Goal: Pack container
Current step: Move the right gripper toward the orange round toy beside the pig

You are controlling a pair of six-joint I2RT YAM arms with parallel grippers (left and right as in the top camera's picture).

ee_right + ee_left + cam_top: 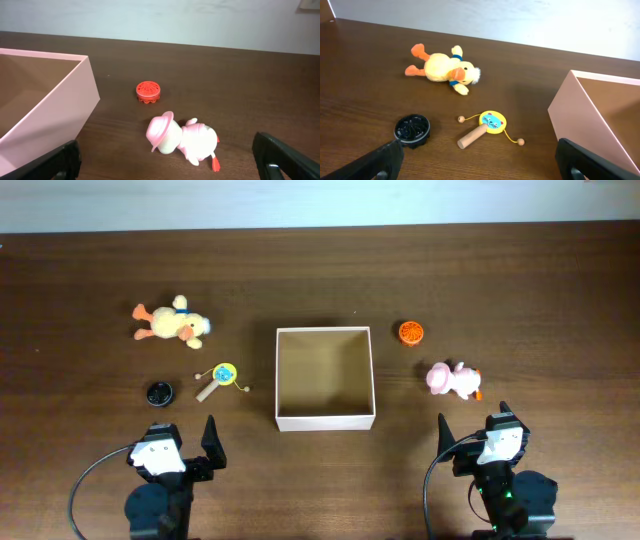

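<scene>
The container [325, 419] is a square shallow cardboard box with white walls and a tan inside, at the table's middle; nothing shows inside it. It shows in the left wrist view [580, 120] and the right wrist view [65, 100]. Left of it lie a yellow plush duck [172, 322] [442, 68], a yellow rattle drum with a wooden handle [220, 377] [487, 127] and a black round cap [159, 392] [412, 129]. Right of it lie an orange round cap [410, 332] [148, 91] and a pink plush toy [452, 379] [182, 139]. My left gripper [185, 445] [480, 167] and right gripper [470, 435] [167, 170] are open and empty near the front edge.
The dark wooden table [320, 270] reaches back to a pale wall [160, 20]. Black cables loop beside both arm bases at the front edge.
</scene>
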